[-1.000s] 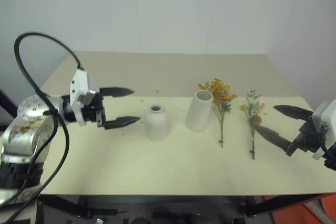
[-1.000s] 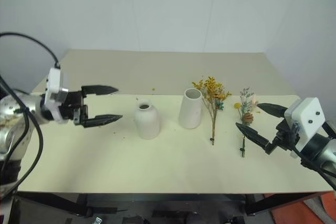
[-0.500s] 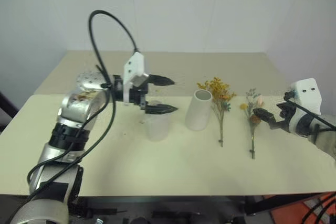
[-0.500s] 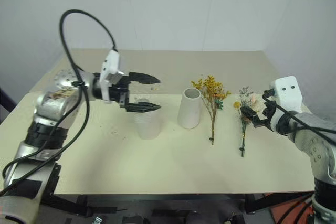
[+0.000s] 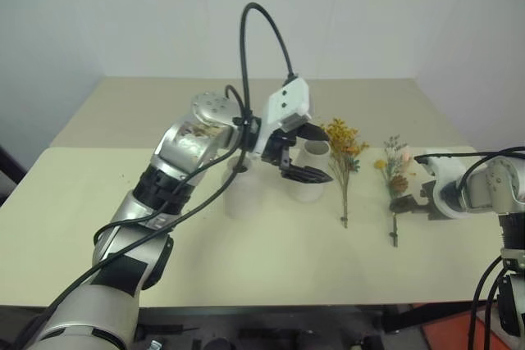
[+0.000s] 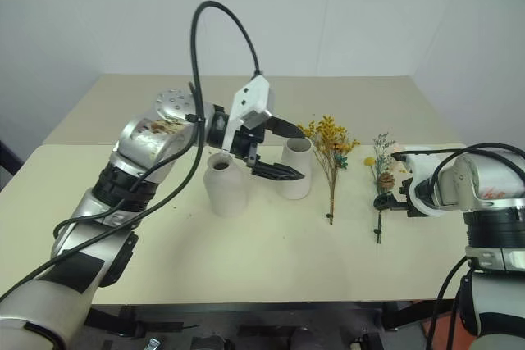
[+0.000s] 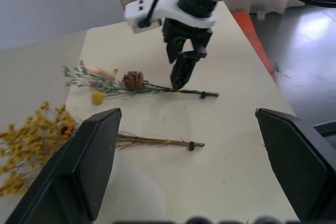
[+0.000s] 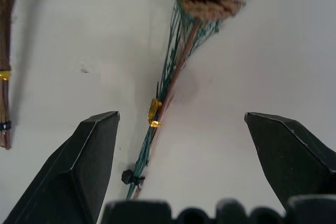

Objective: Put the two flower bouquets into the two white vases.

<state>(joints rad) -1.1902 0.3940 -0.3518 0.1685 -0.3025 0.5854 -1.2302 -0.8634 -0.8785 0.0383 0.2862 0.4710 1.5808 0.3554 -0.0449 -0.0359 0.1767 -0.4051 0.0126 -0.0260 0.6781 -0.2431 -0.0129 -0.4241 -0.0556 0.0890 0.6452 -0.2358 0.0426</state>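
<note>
Cream table (image 5: 205,268) against plain white walls. Both bouquets lie flat beside the cylinder vase (image 6: 296,168) — yellow bunch (image 6: 330,147), then pine-cone sprig (image 6: 381,182).

Right gripper (image 8: 181,129) spread wide over the sprig's stem; left gripper (image 6: 283,150) unclenched, empty, before the cylinder vase, bottle vase (image 6: 224,185) alongside.

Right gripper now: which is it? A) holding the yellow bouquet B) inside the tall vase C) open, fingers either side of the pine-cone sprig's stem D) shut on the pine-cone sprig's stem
C: the right gripper stands open, the stem of the pine-cone sprig lying on the table between its fingers, not yet gripped.
</note>
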